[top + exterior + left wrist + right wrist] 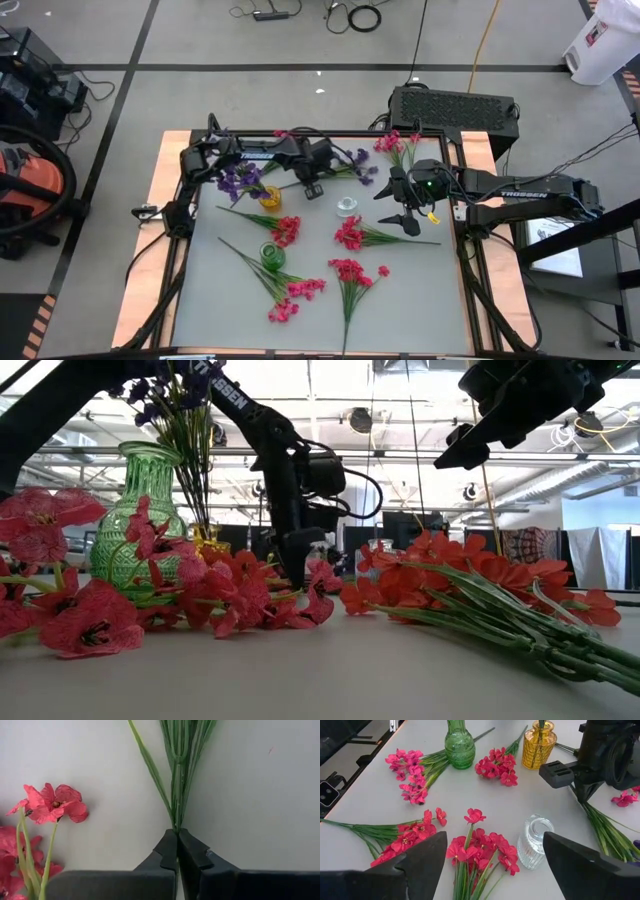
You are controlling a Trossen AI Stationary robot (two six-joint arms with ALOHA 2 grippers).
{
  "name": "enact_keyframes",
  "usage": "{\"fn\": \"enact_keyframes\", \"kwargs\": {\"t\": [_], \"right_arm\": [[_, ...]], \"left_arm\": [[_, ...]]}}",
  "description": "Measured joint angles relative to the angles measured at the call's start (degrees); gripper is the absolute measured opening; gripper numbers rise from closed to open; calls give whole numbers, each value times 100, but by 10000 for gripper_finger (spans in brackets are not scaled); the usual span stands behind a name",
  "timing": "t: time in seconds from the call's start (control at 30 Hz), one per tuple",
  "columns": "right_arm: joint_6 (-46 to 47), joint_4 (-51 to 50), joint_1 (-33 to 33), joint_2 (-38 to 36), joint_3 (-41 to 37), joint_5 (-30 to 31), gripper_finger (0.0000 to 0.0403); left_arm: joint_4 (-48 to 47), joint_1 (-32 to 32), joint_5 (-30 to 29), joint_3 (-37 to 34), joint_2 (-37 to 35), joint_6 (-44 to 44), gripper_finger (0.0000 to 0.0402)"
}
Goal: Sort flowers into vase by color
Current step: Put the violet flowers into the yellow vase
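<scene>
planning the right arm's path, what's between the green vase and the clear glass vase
A pink-red sprig lies between the green vase and the clear glass vase in the right wrist view; otherwise the table is bare.

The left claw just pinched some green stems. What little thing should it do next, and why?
Probably lift a little, straight up. The left claw is shut on the green stems, which lie flat on the table, so they likely need to clear it before heading toward any vase. The right claw hangs open.
</scene>
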Motion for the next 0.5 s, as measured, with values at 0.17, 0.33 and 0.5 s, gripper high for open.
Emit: {"fn": "enact_keyframes", "kwargs": {"t": [0.17,0.33,0.5], "right_arm": [[82,-2,-1,-1,0,0,322],[207,-6,0,-2,0,0,322],[258,-6,0,-2,0,0,322]], "left_arm": [[-96,-136,-2,330,-4,7,3],[-339,-280,-56,762,-2,11,2],[-788,-412,-330,1248,-11,15,1]]}}
